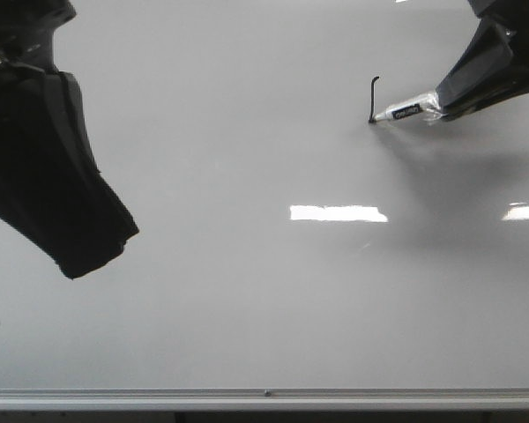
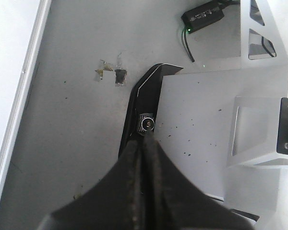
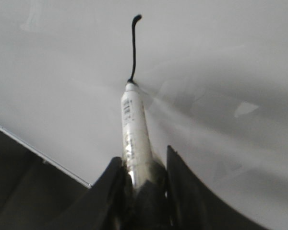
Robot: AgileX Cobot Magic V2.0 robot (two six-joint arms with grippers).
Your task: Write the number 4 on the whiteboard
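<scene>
Right gripper [image 3: 144,187] clamped on marker [image 3: 134,129], tip touching whiteboard [image 1: 247,308] at the bottom of a short black stroke [image 1: 373,99], upper right of board. Left gripper [image 2: 144,158] pressed closed, empty, off the board.

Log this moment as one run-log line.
right gripper: holds marker | tip on whiteboard | first stroke drawn | left gripper: shut, idle

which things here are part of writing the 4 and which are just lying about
For the job: whiteboard, marker held in the right gripper, first black stroke.

Just about: idle left gripper, black box with green light, tape scraps on the table.
</scene>
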